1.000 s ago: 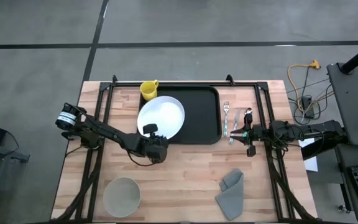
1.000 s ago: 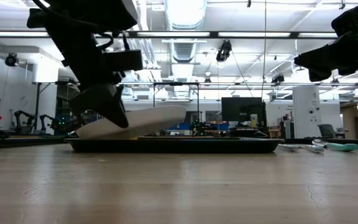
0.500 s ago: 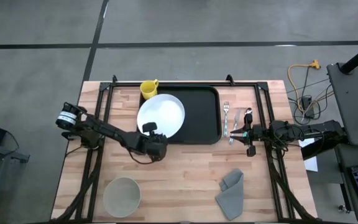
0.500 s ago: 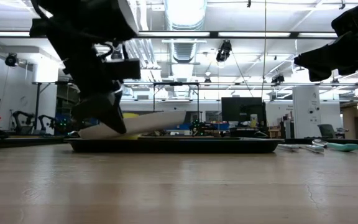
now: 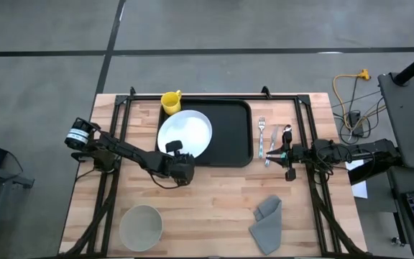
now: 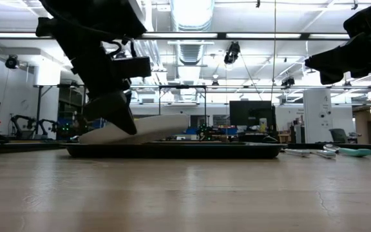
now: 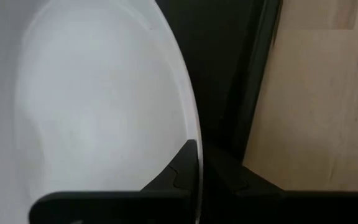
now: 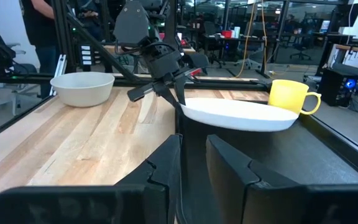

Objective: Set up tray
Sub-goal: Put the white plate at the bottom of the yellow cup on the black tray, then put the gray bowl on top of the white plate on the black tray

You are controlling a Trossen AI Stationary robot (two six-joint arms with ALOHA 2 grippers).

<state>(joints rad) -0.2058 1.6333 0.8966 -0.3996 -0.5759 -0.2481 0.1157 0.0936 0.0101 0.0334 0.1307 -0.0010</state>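
Note:
The black tray (image 5: 228, 133) lies at the table's far middle. A white plate (image 5: 184, 133) sits tilted over the tray's left part, its left edge low and its right edge raised (image 6: 182, 120). My left gripper (image 5: 175, 151) is shut on the plate's near rim. A yellow mug (image 5: 171, 101) stands at the tray's far left corner. My right gripper (image 5: 274, 153) hovers level near the table's right edge, beside the cutlery (image 5: 263, 137), its fingers (image 8: 166, 162) a little apart with nothing between them. My left gripper pinches the plate's near rim (image 7: 197, 146) between its two fingers, one finger (image 7: 178, 174) on the plate's upper face and one (image 7: 229, 177) beneath. The fingers slant down from the table's near left side. The plate is tilted, its right edge clear of the tray.
A pale bowl (image 5: 141, 224) stands at the near left and a crumpled grey cloth (image 5: 268, 219) lies at the near right. A fork and other cutlery, one piece with a teal handle (image 6: 356, 152), lie right of the tray. Bare wood spreads across the near middle.
The plate's raised right edge has sunk a little, so the plate is less tilted in my left gripper. The tray has slid slightly toward the table's left edge. My right gripper has kept still.

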